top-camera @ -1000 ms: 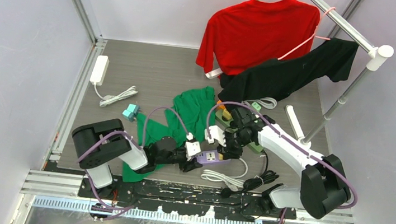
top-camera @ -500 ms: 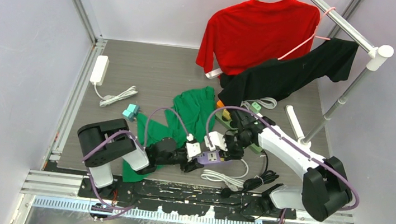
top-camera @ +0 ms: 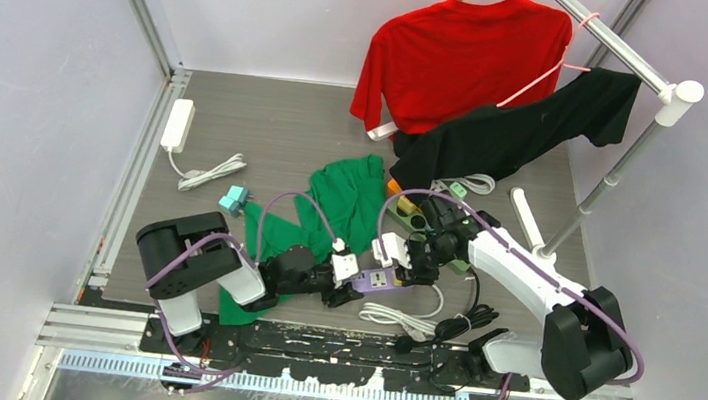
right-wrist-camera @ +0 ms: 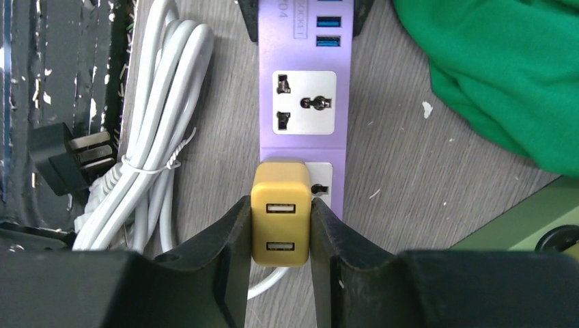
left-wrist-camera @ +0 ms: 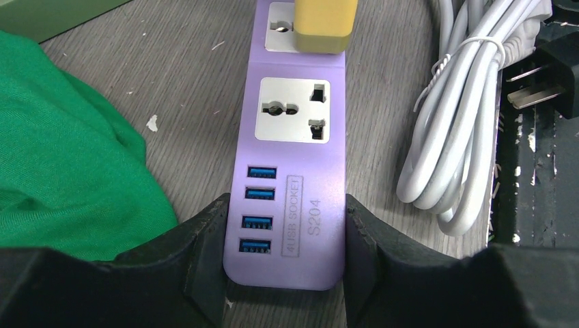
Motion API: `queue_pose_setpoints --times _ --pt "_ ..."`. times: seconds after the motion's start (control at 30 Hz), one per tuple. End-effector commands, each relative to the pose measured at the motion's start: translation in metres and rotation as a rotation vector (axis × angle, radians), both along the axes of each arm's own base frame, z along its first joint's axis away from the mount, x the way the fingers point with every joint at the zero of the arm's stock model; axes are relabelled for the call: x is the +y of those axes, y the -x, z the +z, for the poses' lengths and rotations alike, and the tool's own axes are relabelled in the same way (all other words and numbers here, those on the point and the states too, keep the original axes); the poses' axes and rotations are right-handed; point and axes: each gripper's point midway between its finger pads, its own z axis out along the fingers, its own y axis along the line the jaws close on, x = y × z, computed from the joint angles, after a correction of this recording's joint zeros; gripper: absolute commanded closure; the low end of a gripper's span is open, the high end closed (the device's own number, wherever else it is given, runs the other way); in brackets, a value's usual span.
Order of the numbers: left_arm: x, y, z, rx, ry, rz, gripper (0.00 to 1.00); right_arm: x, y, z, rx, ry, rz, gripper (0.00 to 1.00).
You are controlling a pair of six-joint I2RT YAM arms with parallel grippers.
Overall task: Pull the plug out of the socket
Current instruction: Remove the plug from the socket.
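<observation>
White bundled power cable point(top-camera: 397, 316) lies nearest the bases, just beside the flat purple plastic power strip point(left-wrist-camera: 295, 130). The strip's long axis runs left-right across the table, between the two arms. Left gripper point(left-wrist-camera: 285, 225) is clamped on the strip's USB-port end, one finger on each long side. The task's thing, a squat yellow USB charger plug point(right-wrist-camera: 280, 229), sits in the outlet at the strip's other end and looks fully seated. Right gripper point(right-wrist-camera: 280, 203) is closed on the plug, with pads on its two side faces. Key relation: the plug stands off the strip face, so the pull likely goes straight up off the table, right arm pulling, left arm pinning. Further out is a crumpled green cloth point(top-camera: 345, 199), then a red shirt point(top-camera: 462, 56) and a black shirt point(top-camera: 530, 124) on the rail. No container is clearly in view.
</observation>
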Motion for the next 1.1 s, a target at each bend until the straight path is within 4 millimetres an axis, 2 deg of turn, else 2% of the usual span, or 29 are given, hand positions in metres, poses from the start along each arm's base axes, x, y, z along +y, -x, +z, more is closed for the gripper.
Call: queue_pose_setpoints --times 0.0,0.1,0.17,0.27,0.33,0.43,0.57,0.63,0.7,0.8,0.9,1.0,1.07 --pt "0.006 0.001 -0.004 -0.013 -0.011 0.009 1.0 -0.017 0.034 -0.015 0.054 0.064 0.174 0.99" --pt "0.005 0.004 -0.004 -0.004 0.019 0.007 1.0 -0.007 0.057 -0.016 0.093 0.045 0.311 0.99" --pt "0.004 0.004 -0.002 -0.015 0.041 0.016 1.0 0.001 0.063 -0.015 0.113 0.037 0.335 0.99" --pt "0.003 0.001 -0.005 -0.026 0.026 0.024 1.0 0.018 0.053 -0.006 0.117 0.014 0.255 0.99" --pt "0.001 -0.001 -0.012 -0.019 0.012 0.026 1.0 0.026 0.037 0.0 0.083 0.006 0.168 0.99" --pt "0.0 -0.001 -0.013 -0.021 0.019 0.029 1.0 0.019 0.015 -0.001 0.026 0.024 0.064 0.99" --pt "0.001 -0.001 -0.015 -0.023 0.013 0.029 1.0 -0.008 -0.006 -0.007 -0.072 0.115 0.003 0.99" --pt "0.001 -0.003 -0.017 -0.024 0.008 0.035 1.0 -0.02 -0.01 -0.007 -0.094 0.142 -0.008 0.99" --pt "0.001 -0.003 -0.019 -0.024 0.002 0.037 1.0 -0.023 0.0 -0.004 -0.065 0.127 0.032 0.99" --pt "0.003 -0.002 -0.021 -0.022 -0.004 0.039 1.0 -0.023 0.033 -0.003 0.007 0.071 0.179 0.99" --pt "0.004 -0.001 -0.023 -0.018 -0.008 0.037 1.0 -0.019 0.05 -0.004 0.045 0.03 0.262 0.99" --pt "0.004 -0.002 -0.024 -0.018 -0.01 0.038 1.0 -0.006 0.057 -0.004 0.05 0.01 0.31 0.99" --pt "0.004 -0.001 -0.025 -0.018 -0.012 0.037 1.0 0.006 0.048 -0.005 0.015 0.003 0.286 0.99"
